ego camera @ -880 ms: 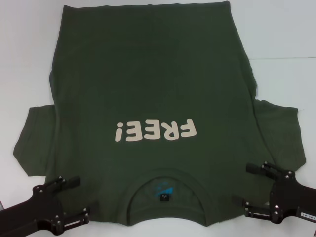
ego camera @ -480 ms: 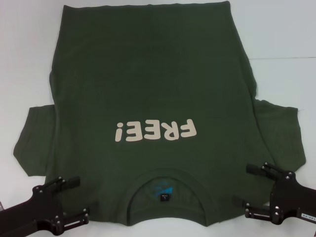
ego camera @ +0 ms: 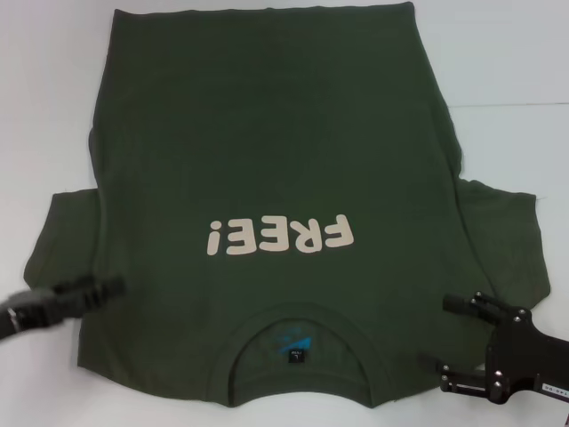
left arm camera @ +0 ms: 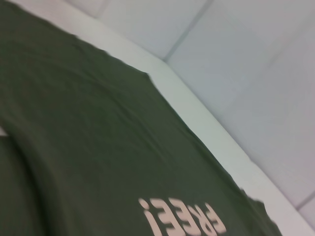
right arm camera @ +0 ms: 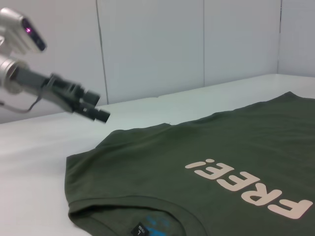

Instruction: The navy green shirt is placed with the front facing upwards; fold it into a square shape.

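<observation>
Dark olive-green cotton T-shirt [ego camera: 267, 178] with cream "FREE!" lettering spread flat, face up, on white table [ego camera: 507, 62], collar nearest. Left gripper [ego camera: 89, 294] swung up from near the shoulder to the sleeve – blurred, fingers' state unclear. Right gripper [ego camera: 452, 345] unmoved, released, at the shoulder. Probably reaching for a first fold.

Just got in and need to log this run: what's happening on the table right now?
A two-armed robot is setting up to fold a navy green shirt, which lies flat and face up on the white table, collar nearest the robot, with no fold made yet. The left gripper is raised over the shirt's sleeve on the robot's left. The right gripper sits open at the shoulder on the robot's right, holding nothing.
</observation>
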{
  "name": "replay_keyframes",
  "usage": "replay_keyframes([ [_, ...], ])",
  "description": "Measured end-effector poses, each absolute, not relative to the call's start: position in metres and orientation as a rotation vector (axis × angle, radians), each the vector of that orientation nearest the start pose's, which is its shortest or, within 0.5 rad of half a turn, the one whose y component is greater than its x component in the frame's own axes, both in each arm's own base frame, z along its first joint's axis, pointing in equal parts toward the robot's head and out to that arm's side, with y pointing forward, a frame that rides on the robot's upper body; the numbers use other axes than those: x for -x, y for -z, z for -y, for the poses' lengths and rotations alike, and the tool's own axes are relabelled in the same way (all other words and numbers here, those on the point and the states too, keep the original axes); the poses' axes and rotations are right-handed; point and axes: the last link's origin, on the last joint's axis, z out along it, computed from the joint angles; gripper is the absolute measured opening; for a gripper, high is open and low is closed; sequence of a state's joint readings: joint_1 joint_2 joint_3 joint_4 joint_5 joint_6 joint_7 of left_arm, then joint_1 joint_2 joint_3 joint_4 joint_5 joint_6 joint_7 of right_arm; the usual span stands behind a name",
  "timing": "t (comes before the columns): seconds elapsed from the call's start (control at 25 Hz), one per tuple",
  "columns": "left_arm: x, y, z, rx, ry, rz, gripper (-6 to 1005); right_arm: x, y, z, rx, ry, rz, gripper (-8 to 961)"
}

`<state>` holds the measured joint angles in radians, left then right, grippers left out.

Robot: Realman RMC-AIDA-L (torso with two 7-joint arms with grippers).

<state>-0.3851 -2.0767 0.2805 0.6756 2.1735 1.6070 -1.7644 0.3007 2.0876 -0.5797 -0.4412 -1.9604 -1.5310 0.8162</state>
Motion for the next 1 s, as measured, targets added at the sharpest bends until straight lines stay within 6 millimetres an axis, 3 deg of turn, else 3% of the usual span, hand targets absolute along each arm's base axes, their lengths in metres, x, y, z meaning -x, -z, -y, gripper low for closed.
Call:
replay_keyframes([
  [0.2,0.342,-0.068,-0.301,2.152,0.753,1.591,826,-0.336,0.026,-0.246,2.555,-0.671,-0.437,927],
  [0.32,0.343,-0.084,-0.322,2.09,0.577,1.737,824,-0.336,0.026,-0.246,2.555,-0.672,-0.437,928],
  [0.48,0.342,-0.097,-0.346,2.031,0.37,1.783,824,-0.335,0.026,-0.247,2.556,-0.672,-0.432,928],
  [0.76,0.351,-0.105,-0.362,1.928,0.249,1.742,824,-0.336,0.026,-0.246,2.558,-0.674,-0.436,928],
  [1.0,0.36,-0.095,-0.362,1.9,0.21,1.739,823,-0.335,0.025,-0.247,2.558,-0.675,-0.439,928],
])
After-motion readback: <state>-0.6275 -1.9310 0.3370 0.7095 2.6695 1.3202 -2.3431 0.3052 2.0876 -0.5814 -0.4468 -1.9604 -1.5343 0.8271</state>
